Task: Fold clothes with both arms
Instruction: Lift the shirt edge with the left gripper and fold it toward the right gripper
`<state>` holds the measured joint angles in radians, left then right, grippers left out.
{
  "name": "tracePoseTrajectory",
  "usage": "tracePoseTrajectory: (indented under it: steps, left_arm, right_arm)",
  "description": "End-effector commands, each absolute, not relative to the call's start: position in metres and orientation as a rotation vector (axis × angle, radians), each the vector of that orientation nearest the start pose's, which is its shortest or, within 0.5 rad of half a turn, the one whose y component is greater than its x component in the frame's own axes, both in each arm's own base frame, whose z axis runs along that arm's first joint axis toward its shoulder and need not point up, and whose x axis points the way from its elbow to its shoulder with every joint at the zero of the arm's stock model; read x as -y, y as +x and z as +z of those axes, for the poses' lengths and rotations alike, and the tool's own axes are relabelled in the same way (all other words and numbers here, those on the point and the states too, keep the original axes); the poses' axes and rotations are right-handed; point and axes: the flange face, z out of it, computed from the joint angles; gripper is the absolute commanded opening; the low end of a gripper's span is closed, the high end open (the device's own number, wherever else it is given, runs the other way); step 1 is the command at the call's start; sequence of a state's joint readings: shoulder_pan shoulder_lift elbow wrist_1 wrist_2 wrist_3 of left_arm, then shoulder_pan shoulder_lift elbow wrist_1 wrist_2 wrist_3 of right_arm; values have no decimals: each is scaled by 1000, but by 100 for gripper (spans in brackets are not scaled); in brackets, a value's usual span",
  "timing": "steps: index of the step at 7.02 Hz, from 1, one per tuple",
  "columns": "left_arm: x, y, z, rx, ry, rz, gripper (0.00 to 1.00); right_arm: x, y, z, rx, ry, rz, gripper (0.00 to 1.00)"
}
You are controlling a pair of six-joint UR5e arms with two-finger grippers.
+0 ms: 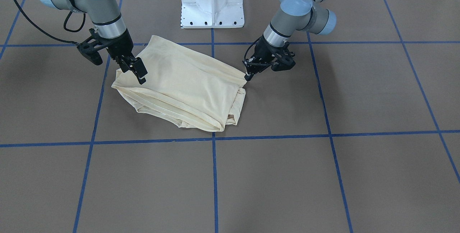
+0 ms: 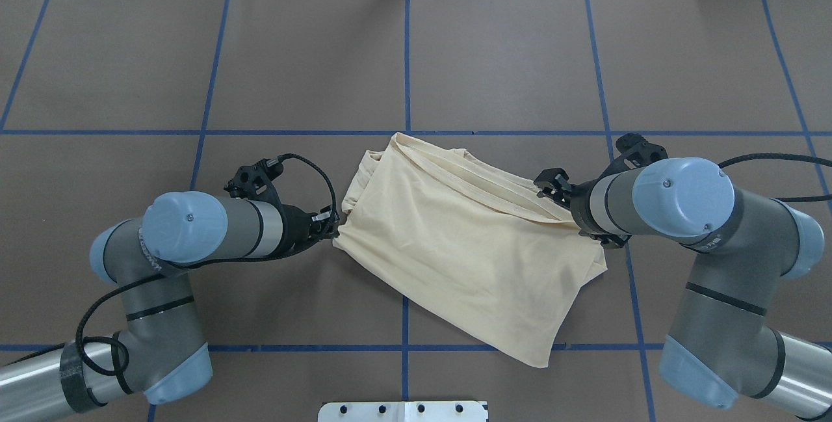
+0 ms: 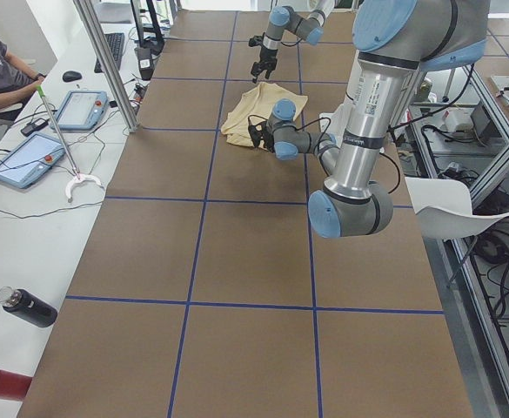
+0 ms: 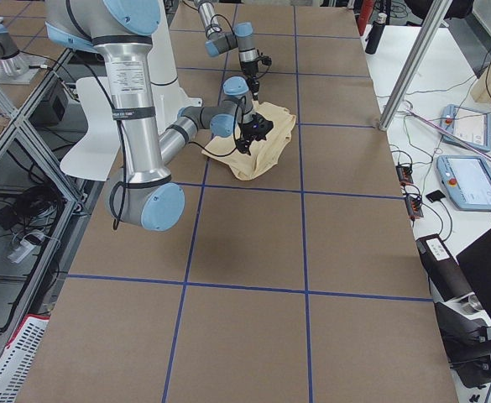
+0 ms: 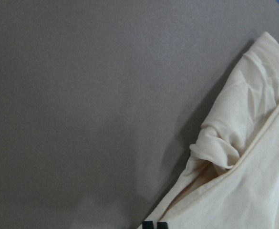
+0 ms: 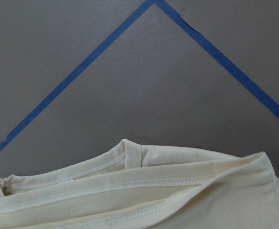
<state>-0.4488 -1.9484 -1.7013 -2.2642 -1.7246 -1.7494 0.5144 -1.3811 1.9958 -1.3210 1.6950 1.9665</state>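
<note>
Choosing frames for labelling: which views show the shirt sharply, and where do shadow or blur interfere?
Right wrist view: shirt stitching crisp, light even. Left wrist view: softer, dark shadow on the table beside the fabric. Overhead view: sharp, evenly lit.

The shirt (image 1: 187, 82) was thin, matt cream cloth with stitched hems. The table (image 1: 323, 182) looked matt brown and paper-like; its blue tape lines (image 1: 215, 175) were smooth.

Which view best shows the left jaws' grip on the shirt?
Exterior front-facing: the left gripper pinches the shirt corner in plain sight. Overhead partly hides it, the left wrist view shows only fingertips, and the side views are too small.
</note>
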Motion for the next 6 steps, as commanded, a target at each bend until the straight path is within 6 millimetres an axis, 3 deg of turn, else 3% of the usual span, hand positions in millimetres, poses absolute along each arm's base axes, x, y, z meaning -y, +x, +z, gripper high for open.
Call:
tracePoseTrajectory:
  steps: [1,2,3,4,5,6]
  left_arm:
    - [453,465,307,-1197,210,-432,0]
    - [502,463,298,-1177,270,-448,0]
    - [565,475,281,-1140,314,-474,0]
    - [610,492,276,-1121,351,-466,0]
    - [642,499,281,-1137,400,-451,0]
    - [651,504,289,-1144,411,-453,0]
  right_arm:
    - [371,-412,343,893,-67,797,100]
    - [371,-412,343,895,-68,796,100]
    - [373,-414,338,902,-67,796,100]
    - [378,-423,327,912,-67,796,100]
    - [383,-433,321,920,-66,796,100]
    - [390,-444,313,928,-68,804,100]
